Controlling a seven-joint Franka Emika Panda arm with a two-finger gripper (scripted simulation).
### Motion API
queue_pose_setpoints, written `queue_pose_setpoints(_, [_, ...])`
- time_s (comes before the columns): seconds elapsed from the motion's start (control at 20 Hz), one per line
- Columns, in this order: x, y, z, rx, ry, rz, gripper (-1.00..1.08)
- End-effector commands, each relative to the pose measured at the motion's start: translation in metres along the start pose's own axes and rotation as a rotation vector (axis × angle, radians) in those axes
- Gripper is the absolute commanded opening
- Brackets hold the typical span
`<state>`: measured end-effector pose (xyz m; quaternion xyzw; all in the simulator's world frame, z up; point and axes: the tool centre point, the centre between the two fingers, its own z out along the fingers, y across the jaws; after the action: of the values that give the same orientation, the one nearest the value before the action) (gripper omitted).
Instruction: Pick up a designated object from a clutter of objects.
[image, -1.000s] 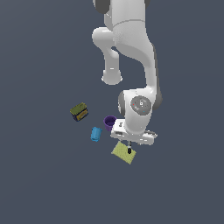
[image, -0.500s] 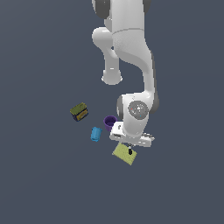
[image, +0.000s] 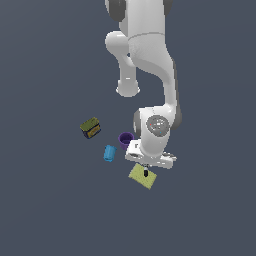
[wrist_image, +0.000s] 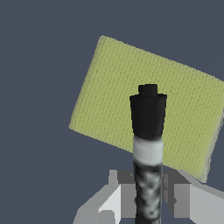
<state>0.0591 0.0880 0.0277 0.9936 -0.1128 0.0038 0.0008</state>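
Observation:
The thin marker (wrist_image: 148, 144), whitish-grey barrel with a black end, sticks out from between my gripper's fingers (wrist_image: 124, 192) in the wrist view. My gripper (image: 145, 169) is shut on it and holds it above the yellow-green flat pad (wrist_image: 148, 100). In the exterior view the marker's black tip (image: 145, 173) hangs just over the pad (image: 142, 177). The rest of the clutter lies to the exterior view's left: purple cup (image: 125, 140), blue can (image: 109, 152), olive box (image: 90, 128). The green apple and orange-red ball are hidden or out of view.
The arm's white wrist and links (image: 155, 127) rise over the cup and hide the floor behind them. The dark grey floor (image: 50, 210) surrounds the objects.
The arm has come down a little with the marker in its gripper. The pad has shifted very slightly; the cup, can and box have not moved.

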Motion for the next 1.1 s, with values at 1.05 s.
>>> queue_pose_setpoints(1.05, [-0.031,0.076,-0.103,0.001,-0.002,-0.003,-1.0])
